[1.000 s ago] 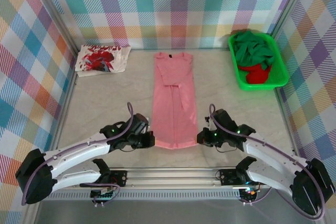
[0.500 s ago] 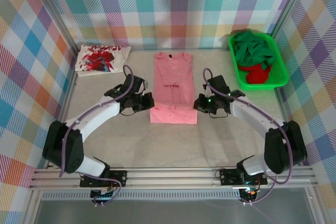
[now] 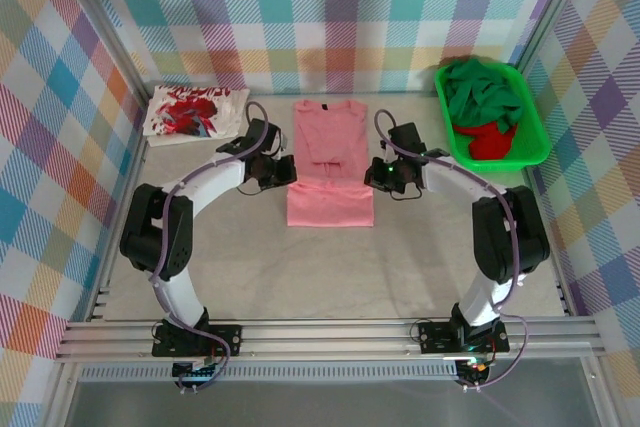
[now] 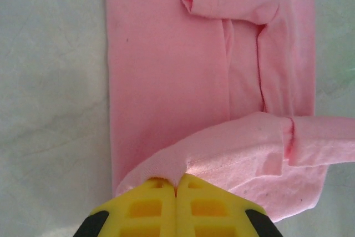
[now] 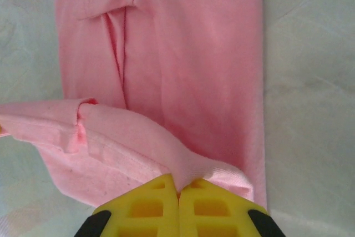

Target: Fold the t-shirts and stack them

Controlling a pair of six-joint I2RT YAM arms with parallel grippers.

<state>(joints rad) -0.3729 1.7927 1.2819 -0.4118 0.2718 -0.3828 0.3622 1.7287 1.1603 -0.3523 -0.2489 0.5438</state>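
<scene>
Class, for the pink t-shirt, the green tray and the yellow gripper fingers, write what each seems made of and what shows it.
Pink t-shirt: soft matte knit cloth, likely cotton jersey; it drapes, creases and shows a stitched hem. Green tray: probably moulded plastic, smooth and bright, with a stiff rim. Left gripper's fingers: yellow, matte, with moulded pockets; plastic or rubber, unclear which.

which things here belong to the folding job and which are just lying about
Job: pink t-shirt, held by left gripper and right gripper; white printed t-shirt; dark green t-shirt; red t-shirt.
Lying about: bright green tray holding the last two.
</scene>
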